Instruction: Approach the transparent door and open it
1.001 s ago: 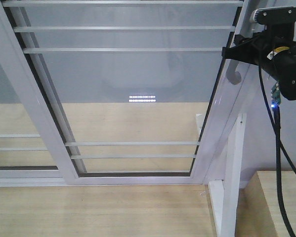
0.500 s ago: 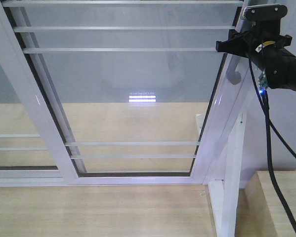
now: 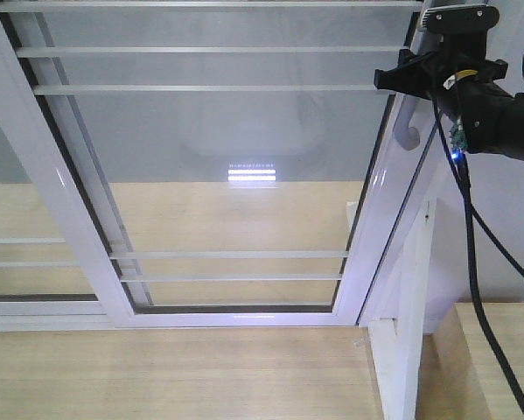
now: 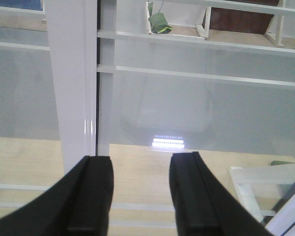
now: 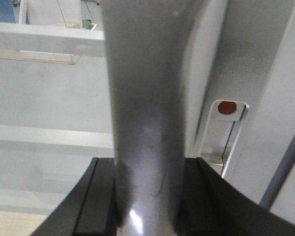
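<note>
Transparent door (image 3: 235, 131) slid left, handle (image 5: 147, 108) inside right claw (image 5: 147, 206)

A pale wood-plank floor (image 3: 174, 367) carried a white bottom track (image 3: 52, 322), where the white-framed clear-glass sliding door (image 3: 373, 227) stood. A white square post (image 3: 406, 350) rose at the right, beside what looked like a light wooden box (image 3: 498, 350).

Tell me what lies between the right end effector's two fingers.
The grey pull handle fills the gap of the right end effector, flush against both fingers; the right wrist view shows it.
</note>
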Tool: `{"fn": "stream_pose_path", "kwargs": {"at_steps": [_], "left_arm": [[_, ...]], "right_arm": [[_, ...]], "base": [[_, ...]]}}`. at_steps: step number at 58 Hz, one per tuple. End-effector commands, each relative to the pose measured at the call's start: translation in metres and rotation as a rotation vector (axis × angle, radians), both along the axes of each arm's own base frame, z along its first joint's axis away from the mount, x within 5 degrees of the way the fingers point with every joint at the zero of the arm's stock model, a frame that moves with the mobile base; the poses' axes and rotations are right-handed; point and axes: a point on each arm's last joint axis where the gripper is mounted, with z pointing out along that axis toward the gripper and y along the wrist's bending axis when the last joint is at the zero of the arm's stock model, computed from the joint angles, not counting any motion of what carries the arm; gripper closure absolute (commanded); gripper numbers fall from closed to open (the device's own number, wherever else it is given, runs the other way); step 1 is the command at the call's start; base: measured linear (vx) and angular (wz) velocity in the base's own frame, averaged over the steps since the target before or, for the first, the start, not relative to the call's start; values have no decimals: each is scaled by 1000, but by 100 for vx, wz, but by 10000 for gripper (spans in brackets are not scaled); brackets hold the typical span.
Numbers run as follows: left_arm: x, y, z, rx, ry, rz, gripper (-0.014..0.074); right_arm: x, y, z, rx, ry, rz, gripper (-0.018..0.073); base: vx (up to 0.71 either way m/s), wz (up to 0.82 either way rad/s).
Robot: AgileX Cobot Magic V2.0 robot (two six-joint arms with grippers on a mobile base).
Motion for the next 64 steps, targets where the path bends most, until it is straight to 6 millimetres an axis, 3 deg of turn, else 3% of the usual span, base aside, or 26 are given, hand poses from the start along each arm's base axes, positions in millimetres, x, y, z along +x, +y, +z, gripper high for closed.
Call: {"fn": "stream_pose_path", "kwargs": {"at_steps": [1, 34, 64], "left_arm": [[4, -1, 19, -13, -123, 1, 187], [4, 0, 22, -15, -149, 2, 187], [4, 0, 23, -24, -161, 5, 187]], "right_arm": [[-6, 30, 38, -42, -149, 99, 274], [-17, 73, 36, -33, -132, 203, 274], [-45, 139, 37, -39, -147, 372, 274]], "base": [[0, 0], [0, 0], [0, 0]]}}
